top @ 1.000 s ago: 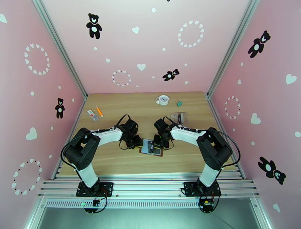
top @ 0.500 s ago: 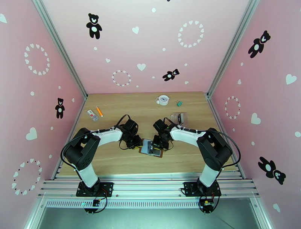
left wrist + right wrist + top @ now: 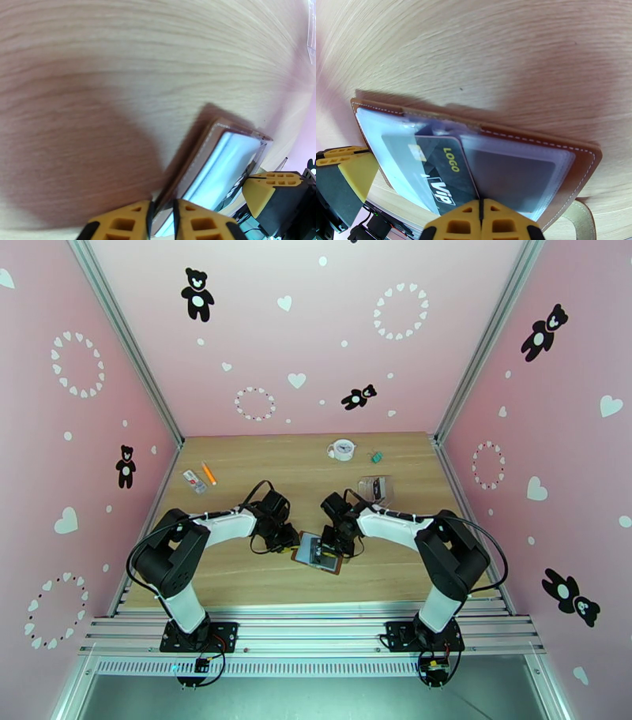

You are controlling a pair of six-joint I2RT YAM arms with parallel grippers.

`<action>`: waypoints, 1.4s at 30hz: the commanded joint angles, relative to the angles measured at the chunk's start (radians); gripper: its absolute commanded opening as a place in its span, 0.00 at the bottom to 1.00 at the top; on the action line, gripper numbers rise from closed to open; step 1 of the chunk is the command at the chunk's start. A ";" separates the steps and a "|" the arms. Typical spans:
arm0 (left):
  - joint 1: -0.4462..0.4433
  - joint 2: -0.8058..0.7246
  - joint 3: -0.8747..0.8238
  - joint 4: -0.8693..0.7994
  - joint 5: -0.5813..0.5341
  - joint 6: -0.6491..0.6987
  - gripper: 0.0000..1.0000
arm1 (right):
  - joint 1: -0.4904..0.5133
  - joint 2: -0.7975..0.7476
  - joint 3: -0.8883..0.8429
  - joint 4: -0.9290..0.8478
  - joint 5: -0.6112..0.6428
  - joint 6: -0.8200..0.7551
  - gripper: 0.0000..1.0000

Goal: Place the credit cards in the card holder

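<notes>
Right wrist view: right pincer (image 3: 480,206) pressed together at the open card holder (image 3: 537,136), right beside the dark credit card (image 3: 442,169) partly under its clear sleeve (image 3: 391,130). Opposite, left pincer (image 3: 162,211) is clamped on the holder's edge, which lies on the desk (image 3: 118,59).

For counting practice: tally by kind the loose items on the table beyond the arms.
Orange pen: 1
White-and-red packet: 1
White round item: 1
Small green item: 1
Clear pouch, something dark with it: 1
Total: 5
</notes>
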 commanded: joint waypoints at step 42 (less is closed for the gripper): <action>-0.084 -0.026 -0.077 0.005 0.025 -0.035 0.22 | -0.053 0.064 0.062 -0.081 0.027 -0.059 0.00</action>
